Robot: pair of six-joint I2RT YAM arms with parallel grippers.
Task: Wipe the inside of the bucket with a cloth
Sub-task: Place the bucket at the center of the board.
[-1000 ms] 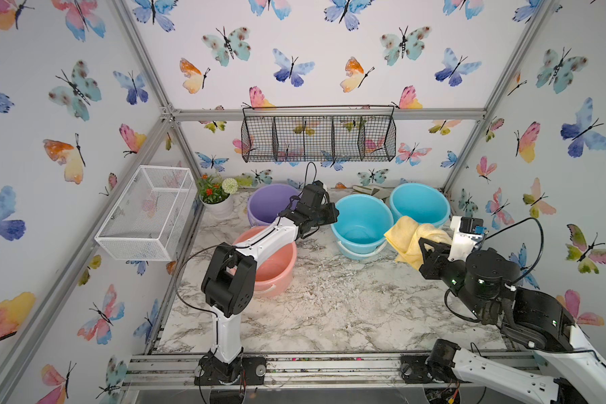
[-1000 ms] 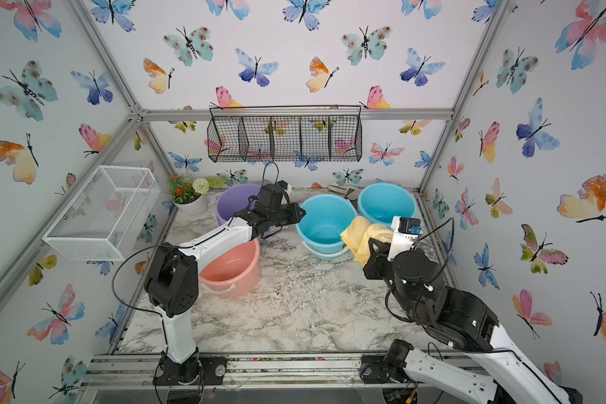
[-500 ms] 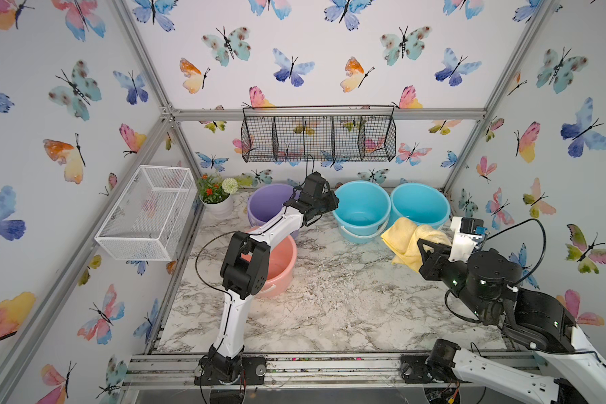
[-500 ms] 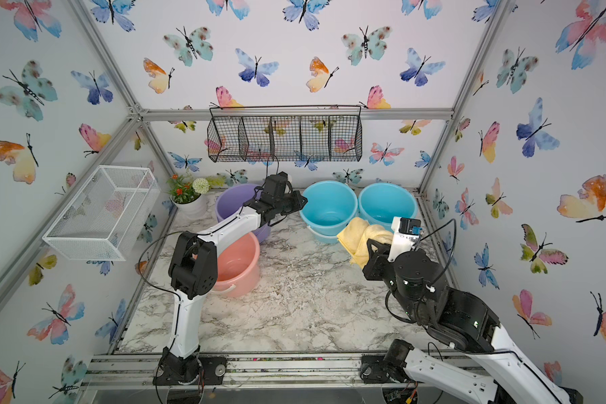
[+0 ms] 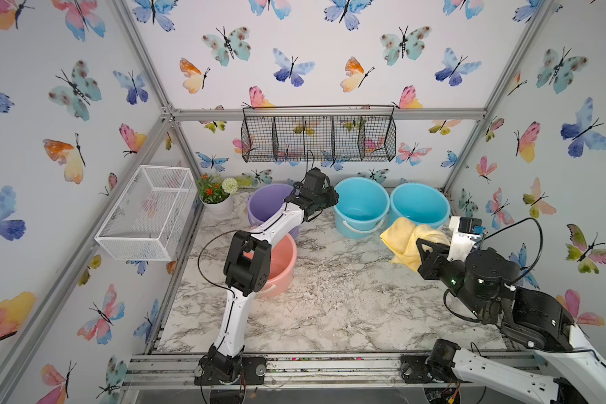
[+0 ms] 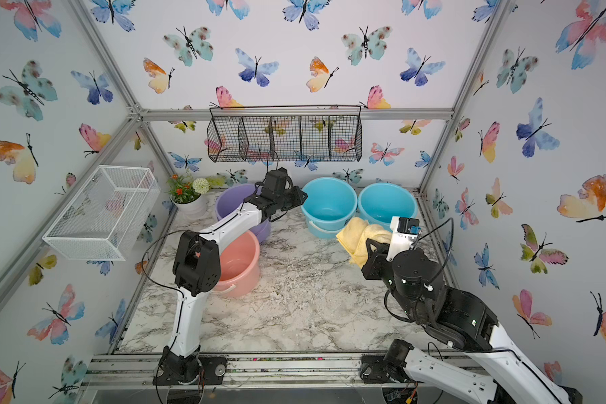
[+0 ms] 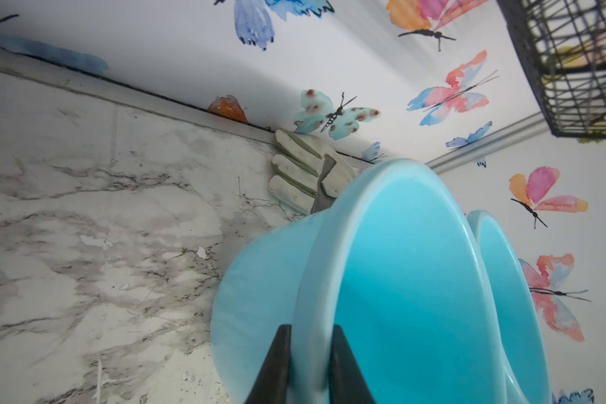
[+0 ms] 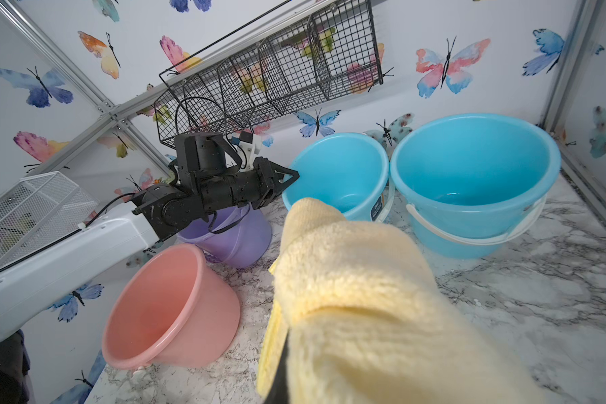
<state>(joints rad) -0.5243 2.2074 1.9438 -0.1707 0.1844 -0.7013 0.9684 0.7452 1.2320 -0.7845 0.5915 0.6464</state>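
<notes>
Well back on the marble bench (image 5: 329, 297), the left gripper (image 7: 308, 330) is straddling the left side of the rim of a blue bucket (image 5: 361, 203), which is standing upright at the middle of the back edge. Seen from the left wrist, one dark finger (image 7: 277, 363) is lying against the outside of the rim and the other just inside it (whether they are pinching the plastic or merely bracketing it cannot be told).

A second blue bucket (image 5: 418, 206) is sitting in the back right corner, just beside the first. The right gripper (image 5: 422, 246) is holding the cloth (image 5: 404, 238) above the right side of the bench, just in front of the two blue buckets and outside both. Its fingers are pressing together on the pale yellow fabric and are mostly buried beneath it, with only one dark finger showing in the right wrist view. The cloth is draping over the gripper in loose folds.

A purple bucket (image 5: 266, 201) is standing toward the back left under the left arm, with a pink bucket (image 5: 280, 259) just in front of it, nearer the left edge. A pale glove (image 7: 305, 171) is lying flat along the back edge behind the bucket, and a flower pot (image 5: 217, 204) is occupying the back left corner.
</notes>
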